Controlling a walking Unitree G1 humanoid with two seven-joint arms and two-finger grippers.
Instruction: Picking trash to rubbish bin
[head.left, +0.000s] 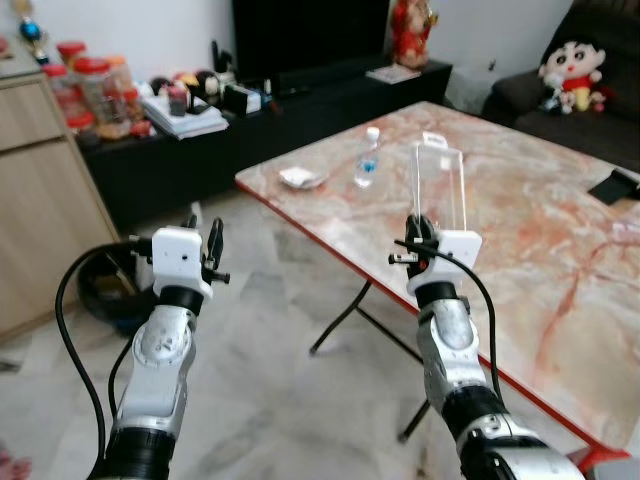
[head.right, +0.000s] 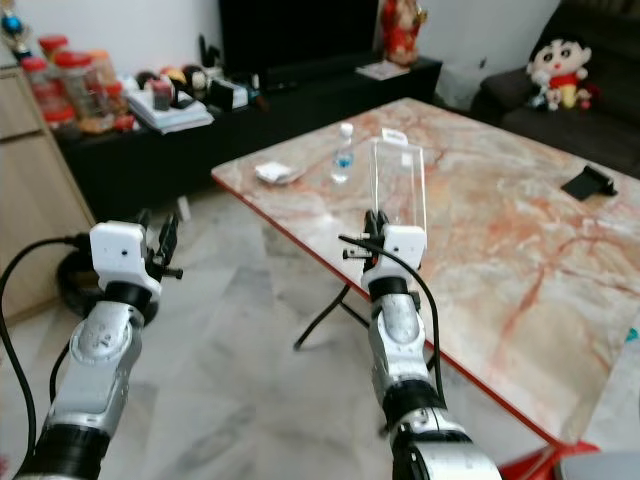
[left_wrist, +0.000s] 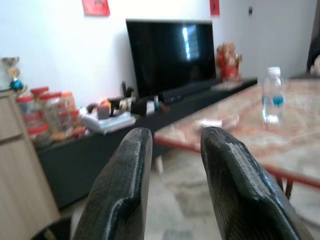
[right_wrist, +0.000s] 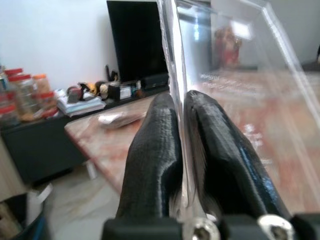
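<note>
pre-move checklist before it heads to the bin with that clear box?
1. Right gripper shut on clear plastic box: ok.
2. Box lifted off the marble table: cannot tell.
3. Left gripper open, nothing held: ok.
4. Bin located: dark bin on the floor by the cabinet, robot's left: ok.
5. Trash left on table: water bottle and crumpled wrapper not collected: not ok.
</note>
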